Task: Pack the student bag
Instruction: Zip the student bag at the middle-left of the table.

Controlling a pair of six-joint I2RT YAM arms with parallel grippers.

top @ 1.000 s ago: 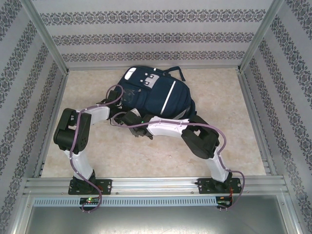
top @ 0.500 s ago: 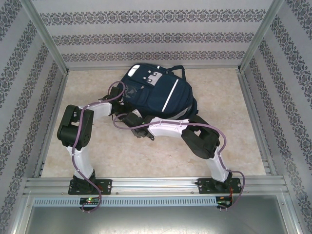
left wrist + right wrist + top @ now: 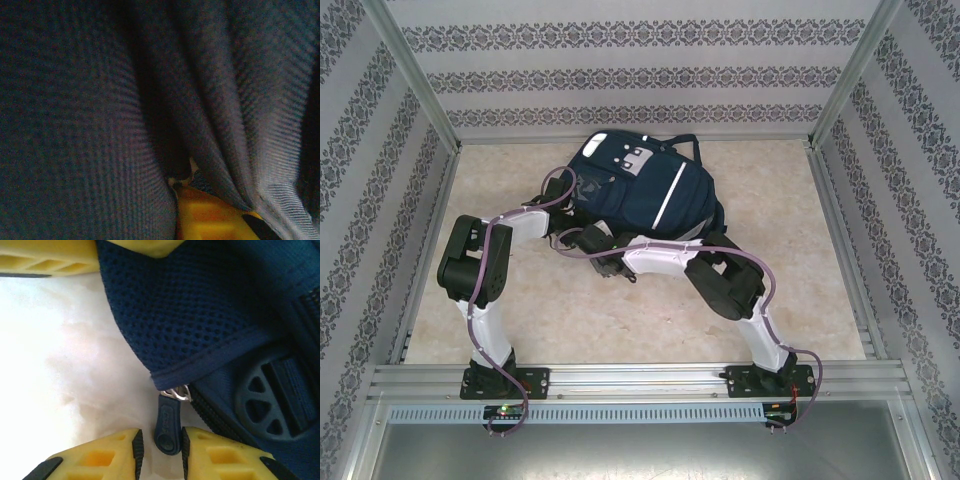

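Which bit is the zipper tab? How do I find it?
Find the big navy student bag on the table. At its near edge, below a holey mesh flap, a small dark-blue zipper tab lies between the yellow fingers of the right gripper. It is smooth and oval with a silver ring on top, unlike the round spoked piece beside it.

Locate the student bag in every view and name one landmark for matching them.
Top external: the student bag, upper centre.
Left wrist: its navy fabric folds, close up, top and both sides.
Right wrist: its mesh edge and zipper pull, upper right down to bottom centre.
Landmark: the pale marbled table beside the bag, in top external and right wrist.
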